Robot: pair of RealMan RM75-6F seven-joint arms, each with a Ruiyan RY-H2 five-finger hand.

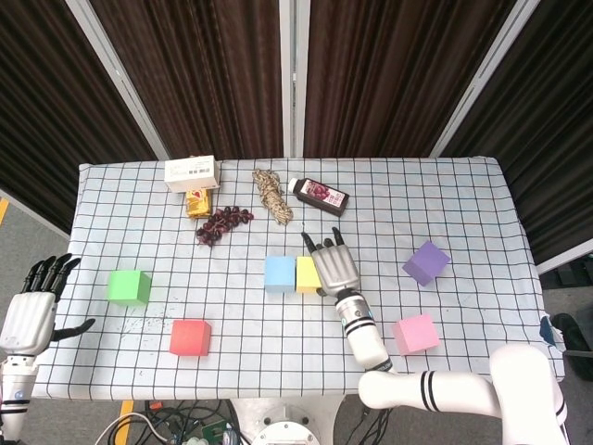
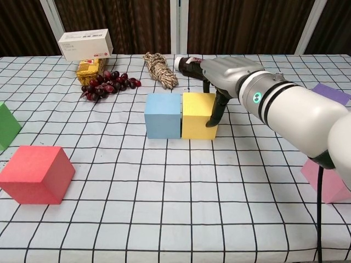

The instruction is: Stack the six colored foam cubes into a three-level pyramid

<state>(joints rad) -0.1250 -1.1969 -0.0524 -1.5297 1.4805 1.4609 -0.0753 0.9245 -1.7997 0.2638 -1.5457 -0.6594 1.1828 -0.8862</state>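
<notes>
A blue cube [image 1: 279, 273] [image 2: 163, 115] and a yellow cube [image 1: 305, 273] [image 2: 196, 115] stand side by side, touching, in the middle of the table. My right hand [image 1: 335, 267] [image 2: 227, 74] lies over the yellow cube's right side with its fingers extended and its thumb down against the near face; it grips the cube. The green cube [image 1: 129, 286] [image 2: 6, 126] and red cube [image 1: 190, 337] [image 2: 35, 174] sit at the left. On the right are the pink cube [image 1: 415, 334] [image 2: 326, 181] and purple cube [image 1: 426, 262] [image 2: 332, 93]. My left hand [image 1: 32, 311] hangs spread and empty beyond the table's left edge.
Along the back of the checked tablecloth [image 1: 463, 204] lie a white box [image 1: 192, 171], a yellow packet [image 1: 197, 202], a bunch of grapes [image 1: 222, 222], a rope bundle [image 1: 272, 195] and a dark bottle [image 1: 320, 195].
</notes>
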